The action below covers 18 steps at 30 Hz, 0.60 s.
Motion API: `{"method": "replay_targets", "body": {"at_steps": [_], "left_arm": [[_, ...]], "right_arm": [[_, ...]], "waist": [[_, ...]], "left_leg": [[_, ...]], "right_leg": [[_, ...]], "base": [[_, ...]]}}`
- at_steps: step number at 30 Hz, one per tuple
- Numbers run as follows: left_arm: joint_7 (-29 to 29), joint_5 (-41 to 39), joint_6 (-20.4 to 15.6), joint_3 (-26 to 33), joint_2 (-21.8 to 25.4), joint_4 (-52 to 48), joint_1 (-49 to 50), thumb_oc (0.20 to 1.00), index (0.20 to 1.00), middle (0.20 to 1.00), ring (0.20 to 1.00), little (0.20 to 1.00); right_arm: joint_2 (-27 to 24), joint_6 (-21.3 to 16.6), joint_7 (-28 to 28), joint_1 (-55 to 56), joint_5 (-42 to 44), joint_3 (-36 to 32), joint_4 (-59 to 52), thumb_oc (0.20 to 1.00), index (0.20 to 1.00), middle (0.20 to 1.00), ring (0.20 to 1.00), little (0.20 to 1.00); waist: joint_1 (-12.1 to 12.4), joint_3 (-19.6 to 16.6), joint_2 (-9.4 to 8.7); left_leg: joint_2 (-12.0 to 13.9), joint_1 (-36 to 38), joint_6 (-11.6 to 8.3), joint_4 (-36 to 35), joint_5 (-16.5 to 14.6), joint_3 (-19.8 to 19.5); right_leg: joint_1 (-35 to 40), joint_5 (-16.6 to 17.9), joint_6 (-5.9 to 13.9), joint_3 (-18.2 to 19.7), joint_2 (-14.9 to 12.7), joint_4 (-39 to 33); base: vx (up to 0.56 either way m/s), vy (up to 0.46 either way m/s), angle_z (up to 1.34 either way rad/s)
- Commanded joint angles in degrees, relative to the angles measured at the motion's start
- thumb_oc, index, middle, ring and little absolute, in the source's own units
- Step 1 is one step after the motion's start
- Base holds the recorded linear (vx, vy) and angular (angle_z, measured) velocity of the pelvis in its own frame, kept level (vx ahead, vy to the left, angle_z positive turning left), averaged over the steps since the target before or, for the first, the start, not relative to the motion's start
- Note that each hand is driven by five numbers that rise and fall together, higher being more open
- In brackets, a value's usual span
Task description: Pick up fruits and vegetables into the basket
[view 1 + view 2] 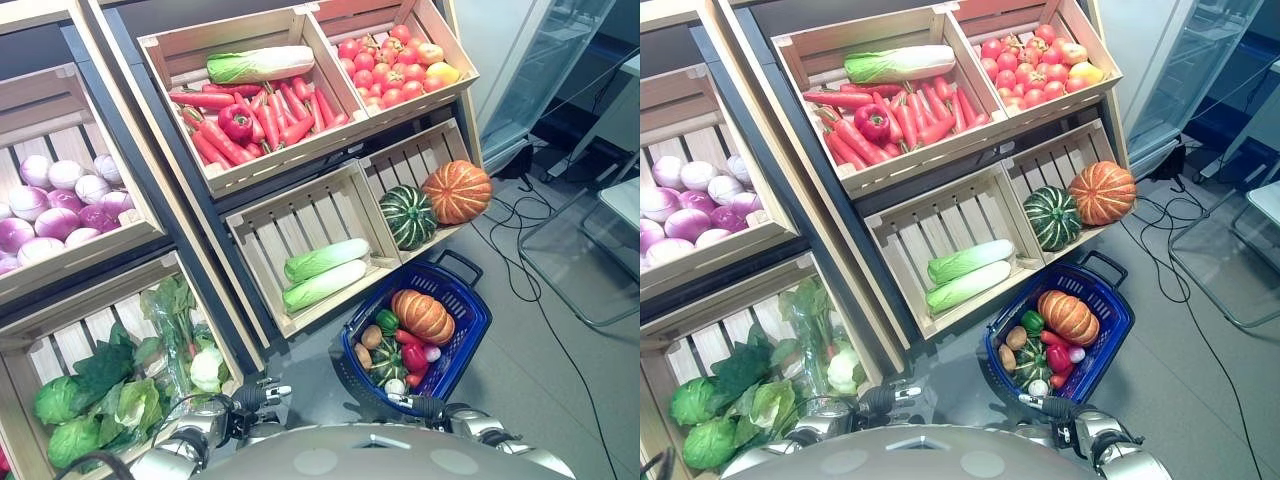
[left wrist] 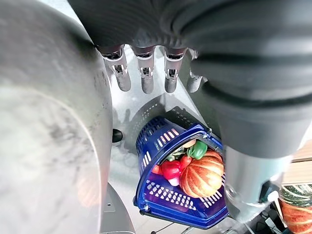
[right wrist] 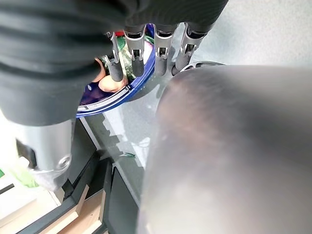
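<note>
Both hands hang empty by the robot's sides, left hand [image 2: 146, 73] and right hand [image 3: 146, 48] with fingers straight and relaxed, gripping nothing. The blue plastic basket [image 1: 470, 330] sits on the floor at five o'clock, just below the wooden crates [image 1: 300, 215], probably parked within short reach; it holds an orange ribbed pumpkin [image 1: 422, 316] and smaller vegetables

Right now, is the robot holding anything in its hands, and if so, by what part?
Nothing. The left hand and right hand both hang open and empty above the floor, near the basket.
</note>
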Motion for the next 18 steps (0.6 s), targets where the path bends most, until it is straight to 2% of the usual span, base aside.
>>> {"method": "replay_targets", "body": {"at_steps": [1, 2, 4, 6, 7, 8, 11, 12, 14, 16, 18], "left_arm": [[3.8, 1.6, -8.6, -2.6, -0.1, 1.6, -3.6, 1.000, 1.000, 1.000, 1.000, 1.000], [5.6, 0.1, -10.6, -3.4, 0.3, -0.2, -3.9, 1.000, 1.000, 1.000, 1.000, 1.000], [7.5, -0.1, -12.9, -4.2, 0.9, -3.1, -3.9, 1.000, 1.000, 1.000, 1.000, 1.000], [8.3, -0.6, -13.2, -4.6, 1.4, -5.1, -4.0, 1.000, 1.000, 1.000, 1.000, 1.000], [9.5, -0.9, -14.2, -5.0, 2.1, -8.2, -4.0, 1.000, 1.000, 1.000, 1.000, 1.000], [9.8, -1.2, -14.2, -5.2, 2.3, -9.5, -3.9, 1.000, 1.000, 1.000, 1.000, 1.000], [11.0, -1.7, -17.2, -5.2, 2.2, -12.9, -3.8, 1.000, 1.000, 1.000, 1.000, 1.000], [11.5, -2.3, -19.3, -5.6, 2.4, -14.3, -3.8, 1.000, 1.000, 1.000, 1.000, 1.000], [13.6, -2.5, -19.5, -5.6, 4.0, -20.4, -2.9, 1.000, 1.000, 1.000, 1.000, 1.000], [16.1, -2.3, -18.8, -4.7, 6.6, -28.4, -0.8, 1.000, 1.000, 1.000, 1.000, 1.000], [19.9, 0.4, -20.5, -4.0, 9.1, -34.2, 0.8, 1.000, 1.000, 1.000, 1.000, 1.000]], "right_arm": [[1.5, -3.8, -1.5, -2.5, 0.2, 2.6, 3.7, 1.000, 1.000, 1.000, 1.000, 1.000], [1.1, -6.4, -2.0, -2.9, 3.4, 2.5, 2.4, 1.000, 1.000, 1.000, 1.000, 1.000], [0.5, -8.7, -2.7, -3.3, 6.3, 1.7, 0.6, 1.000, 1.000, 1.000, 1.000, 1.000], [0.2, -9.9, -2.7, -3.6, 7.7, 1.2, -0.5, 1.000, 1.000, 1.000, 1.000, 1.000], [-0.3, -12.2, -3.1, -3.9, 9.8, 0.8, -2.6, 1.000, 1.000, 1.000, 1.000, 1.000], [-0.4, -16.3, -3.9, -3.9, 10.1, 0.7, -3.4, 1.000, 1.000, 1.000, 1.000, 1.000], [-0.3, -21.6, -5.8, -4.7, 11.9, 0.0, -5.2, 1.000, 1.000, 1.000, 1.000, 1.000], [-0.5, -24.4, -7.1, -4.6, 12.1, -0.2, -6.6, 1.000, 1.000, 1.000, 1.000, 1.000], [-1.5, -23.7, -9.1, -3.4, 13.4, -0.1, -14.1, 1.000, 1.000, 1.000, 1.000, 1.000], [-2.6, -20.8, -11.8, -0.4, 14.4, -0.4, -25.5, 1.000, 1.000, 1.000, 1.000, 1.000], [-3.5, -20.7, -14.0, 2.4, 14.0, -1.0, -33.9, 1.000, 1.000, 1.000, 1.000, 1.000]], "waist": [[0.5, 2.6, -1.34], [0.6, 2.8, -1.26], [0.8, 3.1, -1.22], [0.9, 3.2, -1.18], [1.0, 3.3, -1.17], [1.1, 3.3, -1.19], [1.0, 3.1, -0.52], [0.9, 3.1, -0.17], [0.6, 3.3, -0.03], [0.1, 3.8, -0.37], [-0.5, 4.3, -0.78]], "left_leg": [[-2.3, 1.7, 3.13, 1.1, -7.4, 0.8], [-2.3, 1.5, 3.06, 1.2, -7.3, 0.6], [-2.3, 1.3, 3.03, 1.2, -7.3, 0.5], [-2.2, 1.2, 3.01, 1.3, -7.3, 0.4], [-2.1, 1.1, 2.96, 1.3, -7.2, 0.3], [-2.1, 1.0, 2.94, 1.3, -7.2, 0.2], [-2.0, 0.6, 2.68, 1.1, -6.8, 0.1], [-2.1, 0.6, 2.79, 1.0, -6.9, 0.1], [-1.9, 0.5, 2.77, 0.9, -6.8, 0.2], [-1.5, 0.2, 2.59, 1.1, -6.6, 0.4], [-1.0, -0.1, 2.53, 1.2, -6.3, 0.7]], "right_leg": [[-1.2, -0.5, 3.29, 1.0, -2.5, 3.0], [-1.4, -0.5, 3.33, 1.0, -2.5, 3.1], [-1.5, -0.5, 3.34, 1.1, -2.5, 3.1], [-1.6, -0.4, 3.37, 1.1, -2.5, 3.2], [-1.7, -0.3, 3.36, 1.1, -2.5, 3.1], [-1.7, -0.3, 3.36, 1.1, -2.5, 3.0], [-2.1, 0.0, 3.18, 1.2, -2.3, 2.8], [-2.1, 0.0, 3.10, 1.2, -2.3, 2.7], [-2.2, -0.1, 3.13, 1.1, -2.5, 2.8], [-2.6, -0.2, 3.26, 1.2, -2.6, 3.1], [-3.1, -0.4, 3.20, 1.5, -2.6, 3.9]], "base": [[0.00, 0.000, 0.00], [0.00, 0.000, 0.00], [0.00, 0.000, 0.00], [0.00, -0.015, 0.00], [0.00, 0.000, 0.00], [0.03, -0.035, 0.01], [0.05, 0.008, 0.01], [0.05, 0.017, 0.00], [0.05, -0.013, 0.01], [0.04, -0.074, 0.02], [0.07, -0.111, 0.04]]}}
